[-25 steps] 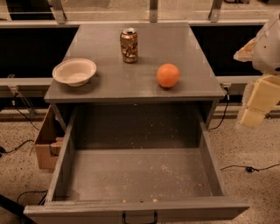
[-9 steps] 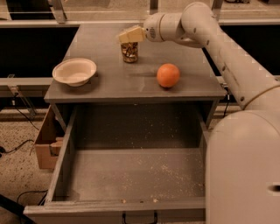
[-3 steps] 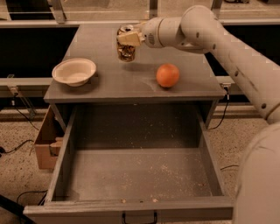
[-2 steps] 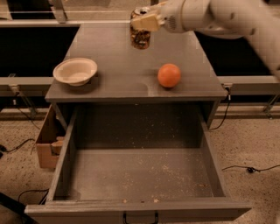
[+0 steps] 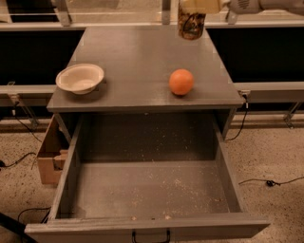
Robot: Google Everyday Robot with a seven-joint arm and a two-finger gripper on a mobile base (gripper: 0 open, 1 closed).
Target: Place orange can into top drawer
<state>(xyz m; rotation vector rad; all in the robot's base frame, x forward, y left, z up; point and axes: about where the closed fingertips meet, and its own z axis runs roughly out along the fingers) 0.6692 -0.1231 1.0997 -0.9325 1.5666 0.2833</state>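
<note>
Since a moment ago my gripper (image 5: 197,5) has carried the orange can (image 5: 191,26) to the right and a little higher, and most of the arm (image 5: 268,4) has slid out past the upper right edge.

I have one camera view. The gripper sits at the very top edge, its cream fingers pinching the can at its upper end. The can hangs upright, off the surface, over the rear right part of the cabinet top (image 5: 137,52).

That top is flat, matte grey and squarish. Its front edge runs straight above the top drawer (image 5: 142,190), which is pulled fully out toward me. The drawer is wide and shallow, with plain grey walls and a floor speckled with pale crumbs, and nothing stands in it. A dark handle (image 5: 150,236) shows on the front panel.

On the cabinet top I count two loose things. One smooth round orange fruit (image 5: 181,81) sits near the front right edge. One shallow cream bowl (image 5: 80,78) sits at the front left, close to the corner. Bare grey surface lies between them.

One cardboard box (image 5: 47,156) stands on the speckled floor just left of the drawer.
</note>
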